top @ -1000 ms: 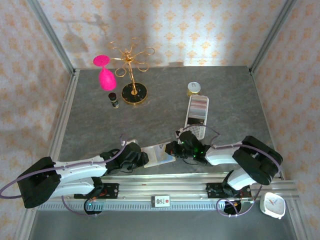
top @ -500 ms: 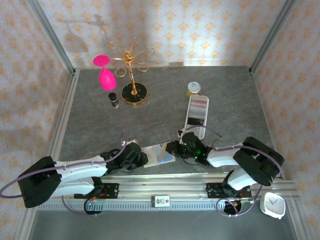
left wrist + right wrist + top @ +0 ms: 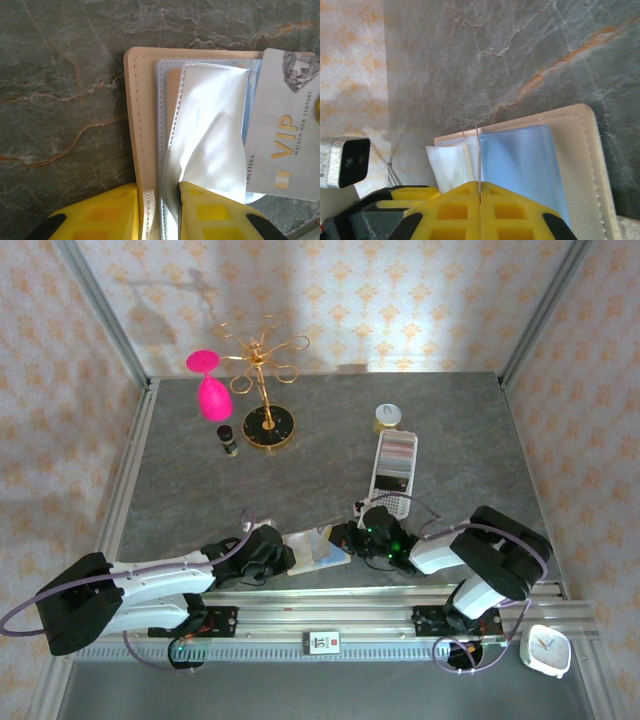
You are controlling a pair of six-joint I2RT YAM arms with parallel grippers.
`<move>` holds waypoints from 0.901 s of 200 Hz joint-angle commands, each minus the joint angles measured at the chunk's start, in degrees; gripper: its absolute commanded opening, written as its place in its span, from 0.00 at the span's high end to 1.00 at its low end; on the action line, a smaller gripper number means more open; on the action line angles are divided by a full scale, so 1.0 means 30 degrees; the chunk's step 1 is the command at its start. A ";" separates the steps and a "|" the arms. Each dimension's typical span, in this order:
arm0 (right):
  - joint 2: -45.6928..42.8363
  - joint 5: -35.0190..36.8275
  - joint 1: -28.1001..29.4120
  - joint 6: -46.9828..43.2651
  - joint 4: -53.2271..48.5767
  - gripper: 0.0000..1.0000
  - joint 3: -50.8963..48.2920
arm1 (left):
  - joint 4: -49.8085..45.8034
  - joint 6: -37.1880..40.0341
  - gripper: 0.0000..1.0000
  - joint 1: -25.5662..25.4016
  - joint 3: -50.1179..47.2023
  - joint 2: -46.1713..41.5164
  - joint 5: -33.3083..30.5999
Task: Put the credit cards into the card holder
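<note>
Beige card holder (image 3: pixel 134 125), translucent sleeves (image 3: pixel 210 115)

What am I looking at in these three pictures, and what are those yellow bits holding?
Two small robot arms are bolted at the near edge of a grey table. One picture looks down from above; the other two come from cameras on the wrists, so the yellow blocks are each arm's own fingers. On the table stand a gold rack with a pink glass, a small dark bottle, a white-lidded jar and a white perforated tray. Between the arms lies an open beige card holder. The left gripper has a finger on either side of its edge; the right gripper is pinched shut on a silvery VIP card at the holder's clear sleeves.
</note>
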 commanded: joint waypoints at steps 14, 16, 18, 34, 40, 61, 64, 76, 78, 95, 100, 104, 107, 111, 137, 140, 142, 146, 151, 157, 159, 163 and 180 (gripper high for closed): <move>0.0948 -0.0361 0.0160 -0.0025 0.0927 1.00 0.0283 | -0.1334 -0.0017 0.77 0.0146 -0.0464 0.0382 0.0298; 0.1033 -0.0378 0.0189 -0.0009 0.0962 1.00 0.0273 | -0.1344 -0.0036 0.77 0.0147 -0.0455 0.0375 0.0283; 0.1091 -0.0434 0.0219 -0.0012 0.1037 1.00 0.0271 | -0.1346 -0.0027 0.77 0.0125 -0.0467 0.0373 0.0294; 0.1637 -0.0726 0.0525 0.0362 0.1855 1.00 0.0172 | -0.1333 -0.0024 0.77 0.0135 -0.0468 0.0402 0.0269; 0.1799 -0.0803 0.0610 0.0544 0.2298 1.00 0.0084 | -0.1290 -0.0045 0.77 0.0146 -0.0471 0.0402 0.0269; 0.2243 -0.1013 0.1031 0.0486 0.2126 1.00 0.0321 | -0.1317 -0.0039 0.77 0.0147 -0.0471 0.0402 0.0269; 0.2297 -0.1010 0.1094 0.0403 0.2017 1.00 0.0423 | -0.1318 -0.0047 0.77 0.0140 -0.0471 0.0402 0.0269; 0.2385 -0.1109 0.1279 0.0164 0.1718 1.00 0.0587 | -0.1325 -0.0045 0.77 0.0139 -0.0466 0.0409 0.0294; 0.2403 -0.1108 0.1304 0.0156 0.1680 1.00 0.0605 | -0.1334 -0.0029 0.77 0.0145 -0.0470 0.0404 0.0275; 0.2355 -0.1103 0.1393 0.0098 0.1297 1.00 0.0591 | -0.1322 -0.0067 0.77 0.0124 -0.0471 0.0387 0.0243; 0.2332 -0.1087 0.1400 0.0026 0.1054 1.00 0.0590 | -0.1318 -0.0053 0.77 0.0129 -0.0470 0.0377 0.0239; 0.2229 -0.1020 0.1398 -0.0064 0.0809 1.00 0.0618 | -0.1336 -0.0060 0.76 0.0144 -0.0471 0.0345 0.0239; 0.2178 -0.1003 0.1400 -0.0120 0.0607 1.00 0.0658 | -0.1339 -0.0053 0.76 0.0121 -0.0449 0.0343 0.0239; 0.2086 -0.0959 0.1398 -0.0181 0.0347 1.00 0.0666 | -0.1365 -0.0053 0.76 0.0142 -0.0459 0.0343 0.0265; 0.1373 -0.0617 0.1400 -0.0501 -0.1021 1.00 0.0702 | -0.1411 -0.0220 0.74 0.0145 -0.0523 0.0146 0.0152; 0.1255 -0.0554 0.1400 -0.0551 -0.1211 1.00 0.0708 | -0.1406 -0.0249 0.73 0.0121 -0.0544 0.0099 0.0126; 0.1183 -0.0507 0.1400 -0.0572 -0.1330 1.00 0.0731 | -0.1406 -0.0270 0.73 0.0141 -0.0570 0.0070 0.0123; 0.1049 -0.0463 0.1397 -0.0656 -0.1499 1.00 0.0738 | -0.1388 -0.0328 0.73 0.0132 -0.0609 -0.0020 0.0095; 0.0882 -0.0426 0.1398 -0.0717 -0.1638 1.00 0.0756 | -0.1324 -0.0396 0.72 0.0140 -0.0663 -0.0105 0.0070; 0.0723 -0.0370 0.1396 -0.0804 -0.1823 1.00 0.0782 | -0.1228 -0.0509 0.71 0.0148 -0.0788 -0.0248 0.0086; 0.0677 -0.0359 0.1399 -0.0826 -0.1900 1.00 0.0808 | -0.1208 -0.0533 0.70 0.0162 -0.0822 -0.0317 0.0054; 0.0604 -0.0331 0.1400 -0.0868 -0.1992 1.00 0.0853 | -0.1174 -0.0599 0.69 0.0190 -0.0896 -0.0399 0.0059; 0.0778 -0.0735 0.1400 -0.0900 -0.1774 1.00 0.1041 | -0.1087 -0.0867 0.66 0.0262 -0.1115 -0.0862 -0.0044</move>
